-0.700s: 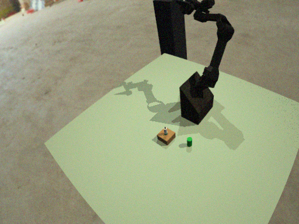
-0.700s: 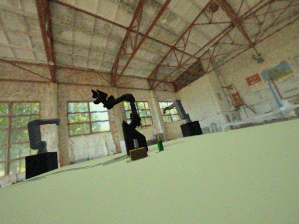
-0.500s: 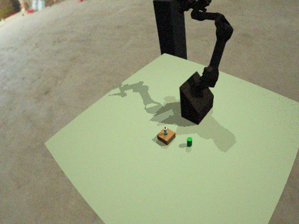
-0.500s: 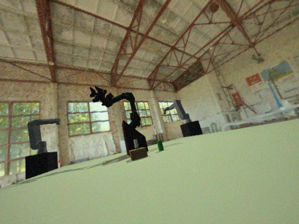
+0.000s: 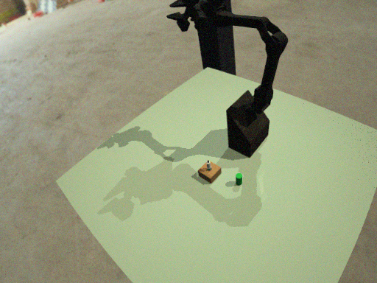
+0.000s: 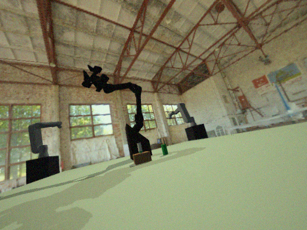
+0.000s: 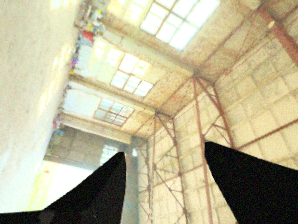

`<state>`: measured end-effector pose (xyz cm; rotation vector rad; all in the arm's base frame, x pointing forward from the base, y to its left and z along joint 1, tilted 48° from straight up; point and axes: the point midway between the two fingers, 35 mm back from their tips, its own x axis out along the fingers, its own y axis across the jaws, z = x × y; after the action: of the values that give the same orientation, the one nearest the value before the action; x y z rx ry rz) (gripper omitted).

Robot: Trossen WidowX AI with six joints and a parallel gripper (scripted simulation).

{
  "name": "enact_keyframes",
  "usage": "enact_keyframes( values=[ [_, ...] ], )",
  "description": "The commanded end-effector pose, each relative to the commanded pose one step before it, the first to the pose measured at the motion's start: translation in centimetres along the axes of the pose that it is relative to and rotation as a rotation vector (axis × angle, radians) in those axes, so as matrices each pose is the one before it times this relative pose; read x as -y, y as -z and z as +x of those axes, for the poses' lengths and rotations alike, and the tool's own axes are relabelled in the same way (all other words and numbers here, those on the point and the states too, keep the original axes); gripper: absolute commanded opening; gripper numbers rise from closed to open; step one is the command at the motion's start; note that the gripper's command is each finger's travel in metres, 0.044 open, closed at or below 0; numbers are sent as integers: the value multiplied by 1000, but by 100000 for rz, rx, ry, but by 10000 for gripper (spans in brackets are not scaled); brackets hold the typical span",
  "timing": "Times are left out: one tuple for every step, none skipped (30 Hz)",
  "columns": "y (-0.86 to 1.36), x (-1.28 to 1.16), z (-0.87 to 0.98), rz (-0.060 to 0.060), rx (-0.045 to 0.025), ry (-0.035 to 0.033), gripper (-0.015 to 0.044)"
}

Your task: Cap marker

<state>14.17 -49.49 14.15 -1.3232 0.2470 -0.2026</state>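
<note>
The marker (image 5: 208, 166) (image 6: 140, 147) stands upright in the brown holder block (image 5: 210, 177) (image 6: 142, 157), its dark tip bare and pointing up. The green cap (image 5: 238, 179) (image 6: 164, 149) stands upright on the table (image 5: 294, 203) (image 6: 210, 185), a short way to the right of the block in the top and exterior views. My gripper (image 5: 169, 10) (image 6: 86, 68) (image 7: 164, 153) is open, its two fingers apart with nothing between them. It is raised high, far from the cap and marker, pointing away from the table. The wrist view shows only the fingers and the hall, not the cap, block or marker.
The arm's dark base (image 5: 247, 129) stands behind the block and cap. A tall dark column (image 5: 219, 48) rises behind the table's far corner. Two more arms (image 6: 36, 138) (image 6: 184, 112) stand on black boxes in the background. The arm's shadows fall around the block.
</note>
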Motion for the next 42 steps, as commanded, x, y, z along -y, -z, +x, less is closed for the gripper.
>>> enact_keyframes(
  values=[
    [-3850, -1104, 4467, 30968, 6344, -7116, 240],
    [-1054, -730, 1422, 9779, 1703, -2876, 240],
    [-999, -838, 1400, 9714, 1410, -3107, 240],
    [-932, -941, 1378, 9646, 1090, -3306, 240],
    [-854, -1038, 1356, 9575, 748, -3471, 240],
    [-767, -1127, 1333, 9504, 387, -3599, 240],
    [-669, -1208, 1310, 9430, 11, -3688, 240],
    [-563, -1279, 1287, 9354, -376, -3738, 240],
    [-450, -1339, 1264, 9278, -770, -3746, 240],
    [-329, -1388, 1240, 9208, -1166, -3711, 240],
    [-204, -1425, 1217, 9131, -1560, -3637, 240],
    [-75, -1450, 1194, 9051, -1947, -3519, 240],
    [57, -1462, 1171, 8970, -2323, -3360, 240],
    [190, -1460, 1148, 8888, -2684, -3162, 240],
    [323, -1446, 1125, 8805, -3025, -2925, 240],
    [455, -1418, 1102, 8722, -3343, -2652, 240],
    [583, -1378, 1080, 8639, -3634, -2345, 240],
    [708, -1324, 1058, 8555, -3895, -2007, 240],
    [827, -1259, 1036, 8472, -4121, -1642, 240],
    [939, -1181, 1014, 8385, -4309, -1252, 240],
    [1047, -1096, 995, 8323, -4471, -843, 240],
    [1143, -998, 974, 8240, -4582, -415, 240],
    [1229, -890, 953, 8158, -4649, 25, 240],
    [1304, -774, 932, 8077, -4672, 474, 240],
    [1368, -652, 912, 7997, -4650, 925, 240],
    [1420, -524, 893, 7918, -4582, 1376, 240],
    [1458, -391, 874, 7840, -4470, 1820, 240],
    [1484, -256, 855, 7763, -4314, 2255, 240],
    [1496, -119, 837, 7688, -4114, 2674, 240],
    [1488, 19, 816, 7579, -3854, 3059, 240],
    [1493, 156, 809, 7608, -3622, 3481, 240],
    [1465, 293, 792, 7538, -3297, 3836, 240],
    [1424, 425, 775, 7470, -2938, 4160, 240],
    [1370, 553, 759, 7404, -2546, 4449, 240],
    [1304, 674, 744, 7340, -2127, 4700, 240],
    [1227, 787, 729, 7280, -1682, 4910, 240],
    [1140, 892, 715, 7222, -1217, 5076, 240],
    [1032, 976, 694, 7088, -731, 5139, 240],
    [721, 815, 533, 5448, -235, 4027, 240],
    [764, 427, 223, 2271, -36, 1694, 240],
    [509, 316, 153, 1557, 13, 1161, 240],
    [166, 110, 51, 519, 11, 386, 240]
  ],
)
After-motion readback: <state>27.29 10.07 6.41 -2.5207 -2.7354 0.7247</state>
